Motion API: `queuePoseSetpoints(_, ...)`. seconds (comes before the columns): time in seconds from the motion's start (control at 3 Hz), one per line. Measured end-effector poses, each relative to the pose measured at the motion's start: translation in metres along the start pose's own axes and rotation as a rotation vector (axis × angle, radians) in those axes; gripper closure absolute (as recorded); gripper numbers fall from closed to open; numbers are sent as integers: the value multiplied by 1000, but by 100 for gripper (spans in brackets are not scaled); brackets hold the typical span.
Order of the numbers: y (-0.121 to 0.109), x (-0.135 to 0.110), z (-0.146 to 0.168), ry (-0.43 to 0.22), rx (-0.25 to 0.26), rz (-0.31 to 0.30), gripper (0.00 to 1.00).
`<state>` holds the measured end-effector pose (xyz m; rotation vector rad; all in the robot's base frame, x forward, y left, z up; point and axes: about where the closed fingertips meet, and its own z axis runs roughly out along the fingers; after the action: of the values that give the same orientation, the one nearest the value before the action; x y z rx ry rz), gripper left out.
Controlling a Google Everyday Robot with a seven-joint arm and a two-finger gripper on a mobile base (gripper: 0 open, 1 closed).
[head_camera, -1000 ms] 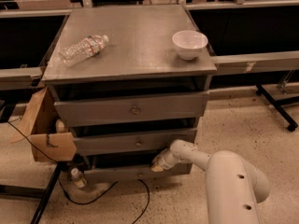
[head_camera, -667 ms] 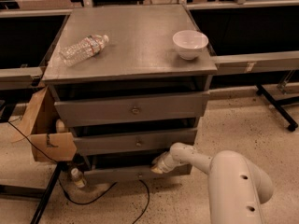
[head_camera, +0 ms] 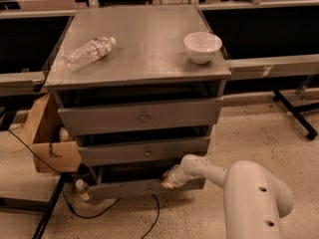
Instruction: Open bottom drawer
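The pincer [head_camera: 168, 180] is a pale, blurred tip pressed in at the top edge of the bottom drawer [head_camera: 119, 189]. Whether it is apart, together or clamped on anything cannot be told, since its end merges with the drawer's rim and the dark gap behind it. The drawer's flat grey front runs left and slightly below the pincer, lowest in the cabinet. Its knob is too faint to make out. The smooth, rounded white arm [head_camera: 249, 195] stretches right of the pincer and is cut off by the bottom edge. Against the earlier views almost nothing differs: the pincer sits at the same spot on the drawer's edge, the shadowed gap above the front looks slightly wider, and the arm's bulk has barely shifted. Directly above the pincer is the middle drawer [head_camera: 114, 153] with a small round knob, and above that the tallest top drawer [head_camera: 99, 118]. Both are matte grey panels with dark slots over them. Far above, the dull metallic worktop [head_camera: 144, 29] carries a crinkled clear plastic bottle [head_camera: 88, 53] lying on its side up and left, and a round white bowl [head_camera: 203, 46] up and right. Well left of the pincer a brown cardboard box [head_camera: 52, 151] leans against the cabinet. A small bottle [head_camera: 81, 188] stands low on the left, partly hidden. A black cable [head_camera: 149, 219] curls below on the speckled floor [head_camera: 259, 138].
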<state>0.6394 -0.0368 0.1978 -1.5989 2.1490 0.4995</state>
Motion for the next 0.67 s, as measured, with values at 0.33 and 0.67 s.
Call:
queuePoseSetpoints(0.33,2,-2,-2,1,-4,-2,28)
queuePoseSetpoints(0.67,22,1,2,9,-30,-13,5)
